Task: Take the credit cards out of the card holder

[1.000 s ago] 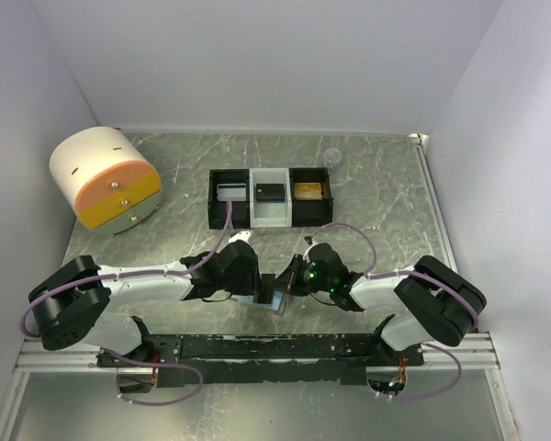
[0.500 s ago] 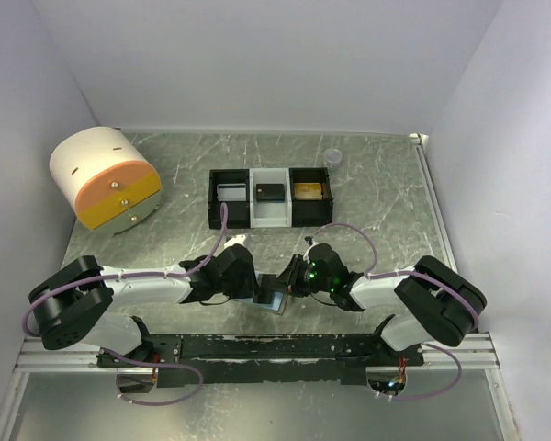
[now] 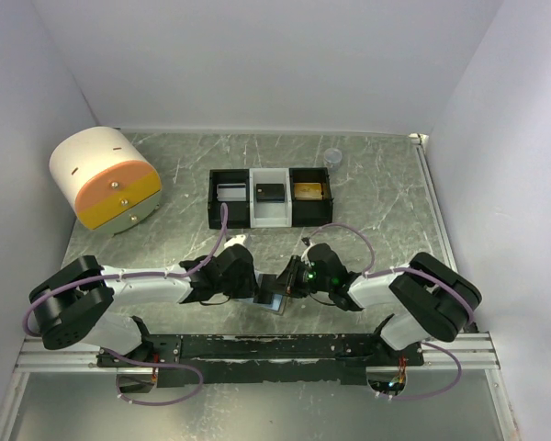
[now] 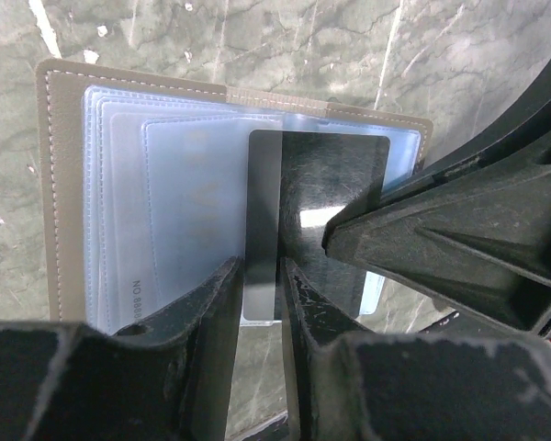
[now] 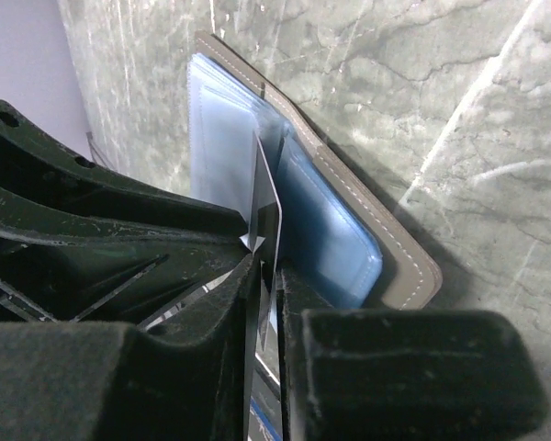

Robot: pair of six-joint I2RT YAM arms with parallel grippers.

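Top view: card holder [image 3: 275,302] lies open at middle of bench [image 3: 395,202] near edge. Left claw [image 3: 259,294] and right claw [image 3: 288,287] crowd over it, hiding most.

Left wrist: dark card [image 4: 317,175] over pale-blue sleeves. Left fingers barely parted, straddling its near edge, likely steadying; cannot tell if clenched.

Right wrist: card edge-on between right fingers. Pinched or slack, cannot tell; card's lower end hidden.

One grey two-leaf card holder with pale blue lining [image 4: 50,184]; one dark glossy card [image 4: 321,193]; one black-and-white three-compartment tray [image 3: 271,220] at twelve o'clock with three cards: silvery [image 3: 230,192], black [image 3: 271,193], golden [image 3: 309,190]; one round white-and-orange drawer unit [image 3: 106,176] at ten o'clock; one clear cup [image 3: 332,158] at one o'clock; two white-and-black robot arms, left [image 3: 147,285] and right [image 3: 376,289]
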